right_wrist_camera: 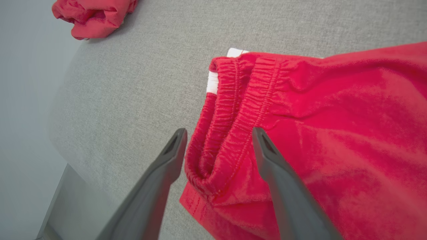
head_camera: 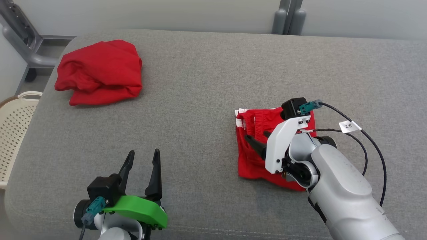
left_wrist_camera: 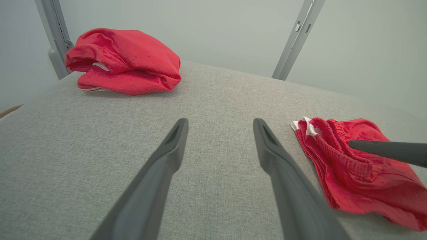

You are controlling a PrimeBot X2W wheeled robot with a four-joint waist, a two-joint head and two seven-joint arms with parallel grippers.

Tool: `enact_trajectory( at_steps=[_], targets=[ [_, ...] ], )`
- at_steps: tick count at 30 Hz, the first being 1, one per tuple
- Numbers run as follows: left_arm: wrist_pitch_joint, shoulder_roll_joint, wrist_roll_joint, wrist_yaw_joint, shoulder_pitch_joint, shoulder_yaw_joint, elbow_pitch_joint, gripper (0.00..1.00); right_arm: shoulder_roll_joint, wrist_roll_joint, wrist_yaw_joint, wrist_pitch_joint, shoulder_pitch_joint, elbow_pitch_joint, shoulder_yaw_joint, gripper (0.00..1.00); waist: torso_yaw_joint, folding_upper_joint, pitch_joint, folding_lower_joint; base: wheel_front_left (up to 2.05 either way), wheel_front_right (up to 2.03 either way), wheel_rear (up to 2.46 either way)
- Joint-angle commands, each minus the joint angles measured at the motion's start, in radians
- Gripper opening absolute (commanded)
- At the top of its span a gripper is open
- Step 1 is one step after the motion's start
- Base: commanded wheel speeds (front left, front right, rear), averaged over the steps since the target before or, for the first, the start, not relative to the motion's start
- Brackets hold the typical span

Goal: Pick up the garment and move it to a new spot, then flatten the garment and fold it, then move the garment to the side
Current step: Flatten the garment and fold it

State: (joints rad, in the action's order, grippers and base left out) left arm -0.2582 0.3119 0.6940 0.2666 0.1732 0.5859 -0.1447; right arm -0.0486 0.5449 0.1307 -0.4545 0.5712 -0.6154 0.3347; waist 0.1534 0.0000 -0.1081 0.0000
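The garment (head_camera: 253, 163) is a pair of red shorts with an elastic waistband and white trim, folded into a small packet on the right of the grey padded table (head_camera: 206, 100). My right gripper (head_camera: 257, 135) hovers over the waistband end with its fingers apart and nothing between them. In the right wrist view the open gripper (right_wrist_camera: 219, 131) straddles the gathered waistband of the garment (right_wrist_camera: 333, 126). My left gripper (head_camera: 144, 152) stands open near the front edge, well left of the shorts. The left wrist view has this gripper (left_wrist_camera: 221, 121) over bare fabric, with the garment (left_wrist_camera: 360, 180) to its right.
A second red garment (head_camera: 100, 71) lies bunched at the far left corner of the table. A cream perforated basket (head_camera: 13, 126) stands beside the table's left edge. Grey metal frame legs (head_camera: 20, 36) rise behind the table.
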Motion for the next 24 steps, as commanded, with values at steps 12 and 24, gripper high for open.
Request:
enact_trajectory(
  at_steps=[12,24],
  targets=[
    [-0.006,0.014,-0.007,0.006,-0.029,-0.016,0.011,1.00,-0.005,0.049,0.000,0.073,0.050,0.098,-0.040,1.00,-0.059,0.0000,0.043,0.0000,0.00,0.00,0.00],
    [0.006,0.043,-0.024,0.025,-0.048,-0.008,0.055,1.00,-0.112,-0.091,0.000,-0.008,-0.049,0.175,-0.242,1.00,-0.089,0.0000,0.046,0.0000,0.00,0.00,0.00]
  ],
)
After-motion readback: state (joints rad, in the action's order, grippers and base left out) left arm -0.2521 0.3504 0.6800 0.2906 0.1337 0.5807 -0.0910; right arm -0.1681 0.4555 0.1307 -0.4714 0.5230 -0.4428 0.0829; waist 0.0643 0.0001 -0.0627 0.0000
